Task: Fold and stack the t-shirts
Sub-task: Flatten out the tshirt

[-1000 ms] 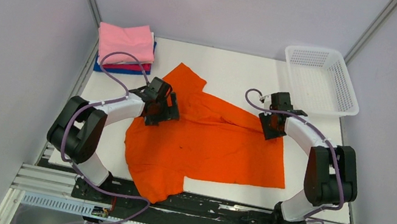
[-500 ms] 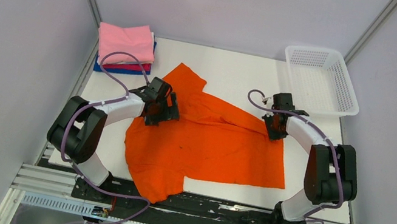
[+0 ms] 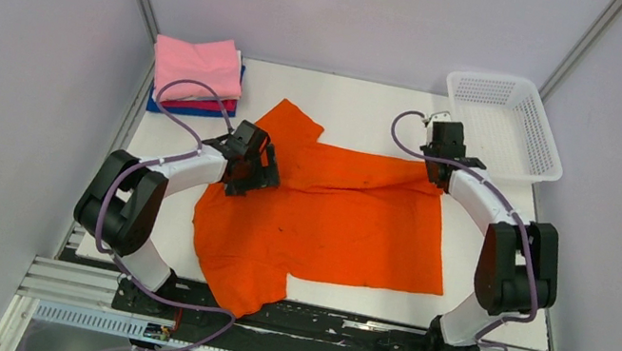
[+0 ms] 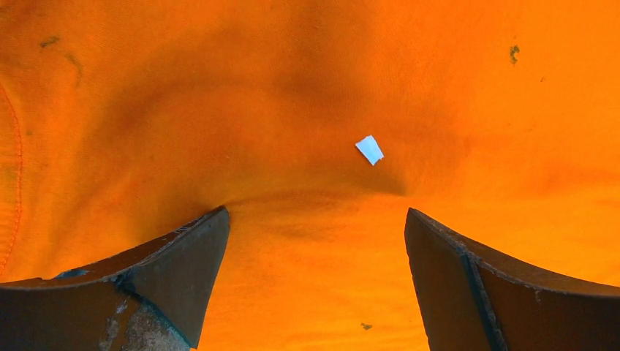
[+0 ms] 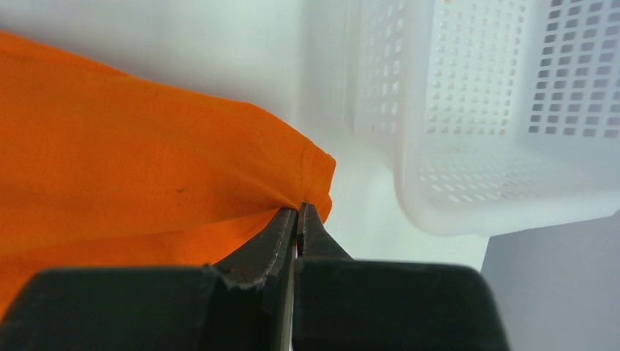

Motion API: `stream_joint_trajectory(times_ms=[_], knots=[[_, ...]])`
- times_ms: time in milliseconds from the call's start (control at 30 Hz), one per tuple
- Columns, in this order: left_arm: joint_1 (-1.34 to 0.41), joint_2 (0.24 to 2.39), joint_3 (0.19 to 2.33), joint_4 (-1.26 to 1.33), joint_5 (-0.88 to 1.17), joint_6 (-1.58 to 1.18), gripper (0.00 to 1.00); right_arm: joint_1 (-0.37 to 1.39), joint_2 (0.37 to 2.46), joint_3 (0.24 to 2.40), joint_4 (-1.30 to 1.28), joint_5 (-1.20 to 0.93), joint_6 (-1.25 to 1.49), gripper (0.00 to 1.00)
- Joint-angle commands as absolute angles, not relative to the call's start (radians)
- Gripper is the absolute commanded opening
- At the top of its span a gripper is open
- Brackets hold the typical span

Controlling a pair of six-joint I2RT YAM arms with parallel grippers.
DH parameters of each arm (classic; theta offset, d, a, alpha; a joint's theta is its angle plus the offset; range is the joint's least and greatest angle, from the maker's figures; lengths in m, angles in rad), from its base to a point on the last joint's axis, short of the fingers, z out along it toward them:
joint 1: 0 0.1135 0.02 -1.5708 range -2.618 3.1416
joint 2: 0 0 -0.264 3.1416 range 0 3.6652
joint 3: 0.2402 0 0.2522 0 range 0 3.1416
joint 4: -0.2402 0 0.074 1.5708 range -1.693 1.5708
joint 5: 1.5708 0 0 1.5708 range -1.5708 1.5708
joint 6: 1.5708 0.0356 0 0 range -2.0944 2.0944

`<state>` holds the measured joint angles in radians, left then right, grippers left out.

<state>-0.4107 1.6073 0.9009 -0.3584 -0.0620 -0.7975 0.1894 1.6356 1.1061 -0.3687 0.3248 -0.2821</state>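
Robot lab cell, plain partition walls (image 3: 8, 64), aluminium rail frame (image 3: 66, 285)

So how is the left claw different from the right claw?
The left claw is open, fingers spread wide; the right claw is shut, pinching a corner of the orange shirt. The left claw sits over the shirt near its sleeve; the right claw is by the white basket. Both are black and at the same shirt.
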Motion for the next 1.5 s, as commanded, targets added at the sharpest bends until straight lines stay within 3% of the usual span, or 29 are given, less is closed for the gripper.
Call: stream_joint_trajectory(times_ms=[0,300,567,633,700,733,933,1200,1467], knots=[[-0.391,1.649,0.843,-0.480,-0.144,-0.771,1.00,0.194,1.725,1.204,-0.292,0.492,-0.265,0.01],[-0.391,1.638,0.831,-0.473,-0.143,-0.775,1.00,0.201,1.807,1.284,-0.181,0.510,-0.206,0.01],[-0.393,1.626,0.825,-0.457,-0.127,-0.775,1.00,0.228,1.885,1.358,-0.196,0.556,-0.237,0.16],[-0.393,1.607,0.824,-0.440,-0.097,-0.767,1.00,0.241,1.883,1.359,-0.211,0.559,-0.250,0.32],[-0.395,1.578,0.831,-0.423,-0.072,-0.753,1.00,0.260,1.861,1.348,-0.219,0.538,-0.265,0.66],[-0.399,1.550,0.842,-0.414,-0.065,-0.747,1.00,0.268,1.837,1.341,-0.221,0.518,-0.268,0.75],[-0.451,1.475,0.946,-0.453,-0.067,-0.694,1.00,0.296,1.679,1.281,-0.247,0.314,-0.156,0.99],[-0.446,1.517,1.099,-0.423,-0.132,-0.654,1.00,0.298,1.520,1.084,-0.281,-0.036,0.241,1.00],[-0.426,1.902,1.463,-0.404,-0.132,-0.584,1.00,0.280,1.531,0.925,-0.297,-0.039,0.381,1.00]])
